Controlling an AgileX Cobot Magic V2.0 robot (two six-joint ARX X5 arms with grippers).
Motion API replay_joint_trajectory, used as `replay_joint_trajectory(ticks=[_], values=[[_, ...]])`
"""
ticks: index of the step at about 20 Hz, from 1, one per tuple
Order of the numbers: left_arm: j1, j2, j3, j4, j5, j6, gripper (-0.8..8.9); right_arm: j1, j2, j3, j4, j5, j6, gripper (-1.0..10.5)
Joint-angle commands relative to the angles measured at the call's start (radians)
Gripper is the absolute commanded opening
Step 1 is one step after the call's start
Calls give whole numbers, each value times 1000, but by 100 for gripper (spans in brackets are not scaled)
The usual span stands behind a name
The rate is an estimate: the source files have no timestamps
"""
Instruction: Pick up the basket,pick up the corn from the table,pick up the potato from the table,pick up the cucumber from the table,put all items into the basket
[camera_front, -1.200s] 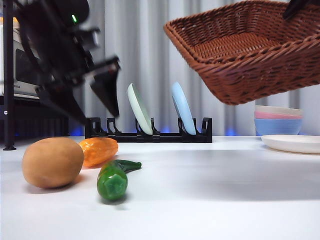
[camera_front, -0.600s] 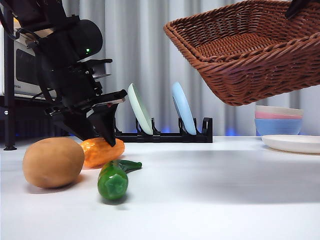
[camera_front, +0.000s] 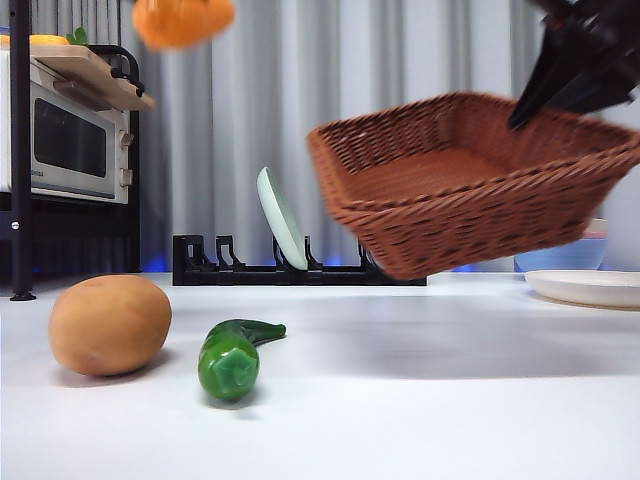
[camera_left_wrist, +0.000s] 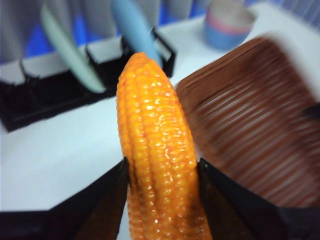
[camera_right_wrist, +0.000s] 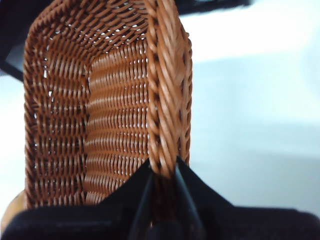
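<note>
corn (camera_left_wrist: 157, 150), clamped in the left tool (camera_left_wrist: 162, 172), is half cropped up front; right tool (camera_right_wrist: 162, 172) pinches basket (camera_right_wrist: 100, 100) rim.

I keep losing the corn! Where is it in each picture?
Front view: the corn is at the top edge, high above the potato.
Left wrist view: center, gripped by the left hand.
Right wrist view: not in it.
Shared landmark: the basket.
</note>
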Motion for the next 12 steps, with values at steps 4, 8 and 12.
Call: replay_joint_trajectory(ticks=[4,8,12], values=[[-164,42,-12,-4,-9,-72,-8,104,70,2,128,-11,127,-17],[-291,183,-12,24,-87,-71,-8,151,69,2,181,-12,168,-16],[-357,321,-12,28,-114,-61,6,154,69,2,180,-12,174,-17]])
